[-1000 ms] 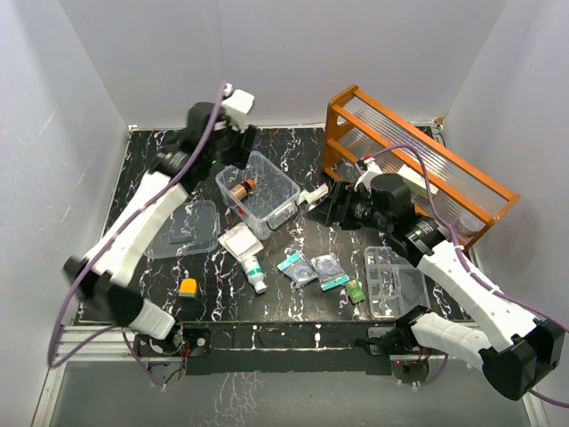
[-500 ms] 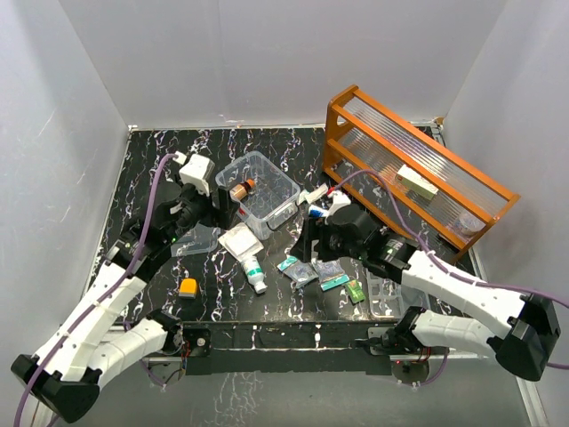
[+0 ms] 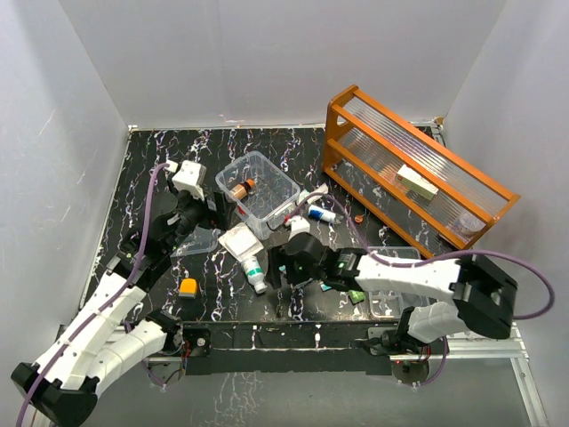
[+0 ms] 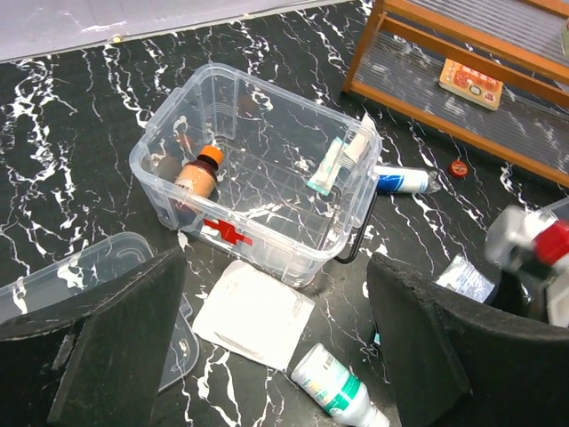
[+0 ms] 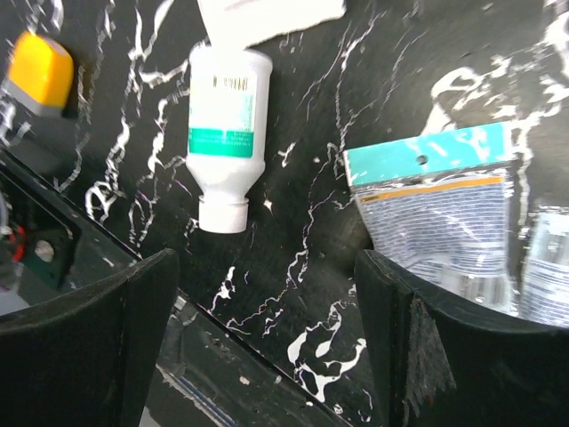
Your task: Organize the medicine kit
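Orange wooden rack (image 3: 328, 138) at the back right. Just left of it the medicine kit (image 4: 293, 245), open; holds only a brown bottle (image 4: 197, 169) and a tube (image 4: 331, 167). Lid (image 4: 80, 271) to its left, compartment tray (image 3: 391, 305) well apart, front right. Loose outside: white pack (image 4: 253, 311), green-labelled bottle (image 5: 227, 111), teal sachets (image 5: 436, 213), yellow block (image 5: 40, 71). Looks barely begun. Left gripper (image 4: 276, 267) facing the kit, right gripper (image 5: 267, 258) over bottle and sachets, both released, empty.

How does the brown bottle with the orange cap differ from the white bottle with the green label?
The brown bottle lies inside the medicine kit; the white bottle lies outside it, on the table. The brown bottle has an orange cap; the white bottle has a white cap and a green band. Both lie on their sides.
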You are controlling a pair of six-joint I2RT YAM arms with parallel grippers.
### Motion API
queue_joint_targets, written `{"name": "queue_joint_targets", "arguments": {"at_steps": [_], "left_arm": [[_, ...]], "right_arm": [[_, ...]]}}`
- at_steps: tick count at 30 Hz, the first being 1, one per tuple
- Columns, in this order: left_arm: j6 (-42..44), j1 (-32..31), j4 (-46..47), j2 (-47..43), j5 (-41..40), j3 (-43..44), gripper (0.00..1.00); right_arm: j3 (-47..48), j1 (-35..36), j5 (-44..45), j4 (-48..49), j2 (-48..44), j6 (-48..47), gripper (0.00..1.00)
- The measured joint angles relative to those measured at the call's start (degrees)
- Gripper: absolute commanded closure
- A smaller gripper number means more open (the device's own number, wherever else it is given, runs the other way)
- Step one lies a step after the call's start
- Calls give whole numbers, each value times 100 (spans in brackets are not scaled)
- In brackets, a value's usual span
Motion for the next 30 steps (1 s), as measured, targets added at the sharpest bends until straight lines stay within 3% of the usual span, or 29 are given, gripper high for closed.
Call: {"name": "queue_joint_targets", "arguments": {"at_steps": [5,9,13,21,26,30], "left_arm": [[-144,0,-72,-168,-208,17,17],[-337,0,-179,-326,-299,42,13],[-485,0,-481,-251,-365,256,1],[-529,0,-586,-111,-516,507,1],[-518,0,-444,-105,-525,505,1],[-426,0,-385,-76,-479,505,1]], "right_arm": [[2,262,52,310,649,-4,23],[26,262,-81,756,944,-26,30],[175,317,-339,1001,1456,24,31],[479,398,-439,986,1976,-39,46],[551,396,-310,962,2041,-105,61],[555,396,-221,859,2050,-199,59]]}}
